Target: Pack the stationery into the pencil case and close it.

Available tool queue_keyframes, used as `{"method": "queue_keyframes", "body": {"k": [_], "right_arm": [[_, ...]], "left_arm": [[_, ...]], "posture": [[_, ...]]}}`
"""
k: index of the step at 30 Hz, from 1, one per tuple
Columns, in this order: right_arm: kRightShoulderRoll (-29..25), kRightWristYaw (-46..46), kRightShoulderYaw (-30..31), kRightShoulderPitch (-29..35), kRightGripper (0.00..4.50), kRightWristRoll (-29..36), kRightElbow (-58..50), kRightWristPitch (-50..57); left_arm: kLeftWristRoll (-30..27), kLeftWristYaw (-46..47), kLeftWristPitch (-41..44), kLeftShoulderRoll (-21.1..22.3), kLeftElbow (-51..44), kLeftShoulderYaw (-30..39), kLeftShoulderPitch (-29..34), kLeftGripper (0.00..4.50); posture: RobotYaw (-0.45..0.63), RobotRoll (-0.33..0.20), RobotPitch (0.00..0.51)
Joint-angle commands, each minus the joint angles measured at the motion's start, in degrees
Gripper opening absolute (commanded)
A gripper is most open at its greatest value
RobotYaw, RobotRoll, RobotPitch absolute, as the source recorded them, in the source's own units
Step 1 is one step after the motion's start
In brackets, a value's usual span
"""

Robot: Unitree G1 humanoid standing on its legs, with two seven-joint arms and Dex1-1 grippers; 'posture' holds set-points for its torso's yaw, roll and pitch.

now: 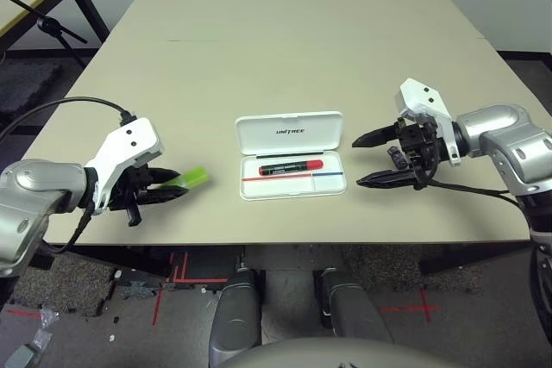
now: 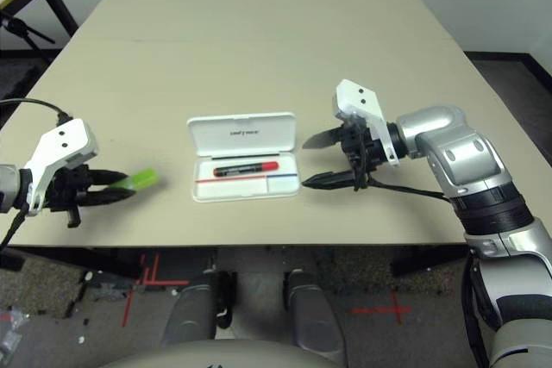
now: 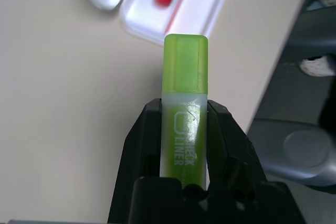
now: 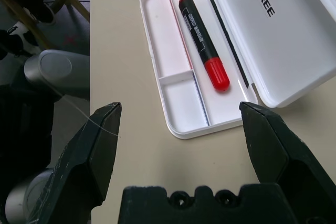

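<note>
A: Beige surface (image 1: 285, 49), bare but for the open case (image 1: 291, 155); marker (image 1: 291, 165) lies in its long tray slot.

B: Left tool (image 1: 159, 187) is clamped on the highlighter (image 3: 184, 103), off to the case's left. Carry it over level and lay it beside the marker.

A: Obstacles?

B: Right tool (image 1: 369, 159), jaws wide apart, hangs just right of the case. Lid stands behind; come in from the left.

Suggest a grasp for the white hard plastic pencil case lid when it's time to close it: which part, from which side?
Take the white hard plastic pencil case by the lid's far long edge, coming from the far side and swinging it toward the robot. It stands open, tilted back, hinged along the tray holding the red marker. The open right gripper beside it looks best placed.
</note>
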Motion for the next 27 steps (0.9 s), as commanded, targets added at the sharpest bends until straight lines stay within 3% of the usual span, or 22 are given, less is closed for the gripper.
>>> {"method": "queue_keyframes", "body": {"k": [1,6,13,21,27], "right_arm": [[0.03,0.38,0.55,-0.85,4.50,-1.11,1.08,-0.99],[0.08,0.45,0.55,-1.02,4.50,-1.60,1.68,-1.55],[-0.10,0.60,0.25,-0.70,4.50,-1.31,1.33,-1.31],[-0.25,0.36,0.42,-0.28,4.50,-1.60,1.01,-1.37],[-0.26,0.12,0.44,0.02,4.50,-1.86,0.93,-1.51]], "left_arm": [[-1.10,-0.66,-0.16,0.23,-2.12,-1.43,-2.49,1.09],[-1.13,0.88,2.20,-2.20,-5.08,-7.89,-9.13,1.09],[3.15,2.82,4.51,-6.38,-3.75,-18.18,-18.13,1.09],[13.86,3.04,1.24,-14.22,3.71,-31.81,-28.59,1.09],[19.14,2.09,-1.32,-19.04,8.57,-37.40,-33.24,1.09]], "posture": [[0.07,0.000,0.104],[0.06,0.000,0.097],[0.05,0.000,0.092],[0.05,0.000,0.091],[0.04,0.000,0.093]]}}
